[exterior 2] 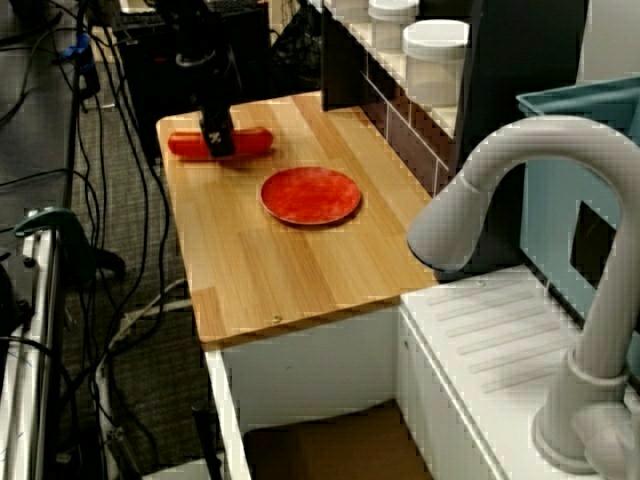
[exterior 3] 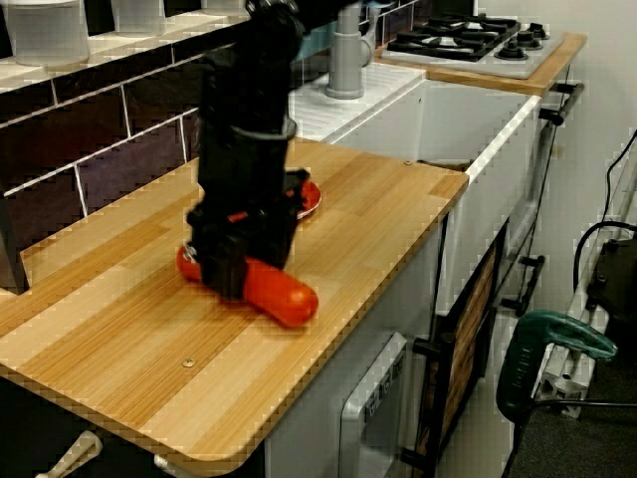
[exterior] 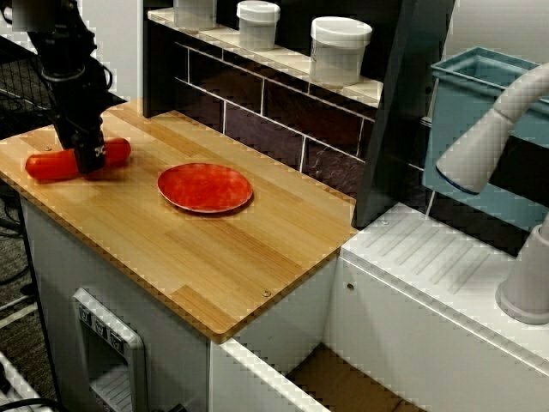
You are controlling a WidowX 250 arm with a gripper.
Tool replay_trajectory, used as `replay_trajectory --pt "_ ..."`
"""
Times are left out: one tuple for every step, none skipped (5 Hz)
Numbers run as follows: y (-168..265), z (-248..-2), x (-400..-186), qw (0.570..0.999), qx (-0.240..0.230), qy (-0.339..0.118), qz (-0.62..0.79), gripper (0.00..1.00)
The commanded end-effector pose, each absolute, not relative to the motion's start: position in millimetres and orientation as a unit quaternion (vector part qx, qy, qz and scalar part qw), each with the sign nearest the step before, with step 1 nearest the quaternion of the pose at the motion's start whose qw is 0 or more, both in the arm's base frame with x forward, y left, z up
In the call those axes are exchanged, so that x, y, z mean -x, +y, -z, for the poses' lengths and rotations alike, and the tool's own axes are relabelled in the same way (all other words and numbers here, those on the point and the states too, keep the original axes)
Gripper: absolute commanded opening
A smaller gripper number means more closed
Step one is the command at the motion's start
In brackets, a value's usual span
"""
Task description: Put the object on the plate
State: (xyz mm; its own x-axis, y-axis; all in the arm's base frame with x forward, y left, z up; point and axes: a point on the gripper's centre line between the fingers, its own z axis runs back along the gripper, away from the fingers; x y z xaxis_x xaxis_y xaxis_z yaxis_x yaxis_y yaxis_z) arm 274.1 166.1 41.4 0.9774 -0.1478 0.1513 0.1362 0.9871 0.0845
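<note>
Pincer [exterior: 89, 156] down astride sausage [exterior: 51, 164] mid-length, on table [exterior: 214, 257] well left of plate [exterior: 204, 186]; can't tell if clamped. Smooth + long: may slip or roll off plate.

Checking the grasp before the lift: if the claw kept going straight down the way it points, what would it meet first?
The sausage: the claw already straddles it. Directly beneath lies the wooden counter.

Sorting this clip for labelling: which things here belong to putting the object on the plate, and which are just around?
Job:
red-orange cylinder, lying on the wooden counter
red plate, bare
pincer, down over the cylinder's middle

Just around:
white lidded jars on the tiled ledge
grey faucet
stove burners
</note>
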Motion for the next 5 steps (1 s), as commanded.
replay_trajectory --pt "114.0 -99.0 -301.2 0.986 -0.033 -0.092 0.135 0.00" --pt "80.5 -98.9 -315.0 0.983 -0.054 -0.093 0.150 0.00" --pt "60.7 -96.5 -336.9 0.980 -0.074 -0.106 0.151 0.00" --pt "41.3 -70.4 -323.1 0.981 -0.074 -0.101 0.145 0.00" --pt "41.0 -58.5 -314.3 0.982 -0.076 -0.096 0.146 0.00"
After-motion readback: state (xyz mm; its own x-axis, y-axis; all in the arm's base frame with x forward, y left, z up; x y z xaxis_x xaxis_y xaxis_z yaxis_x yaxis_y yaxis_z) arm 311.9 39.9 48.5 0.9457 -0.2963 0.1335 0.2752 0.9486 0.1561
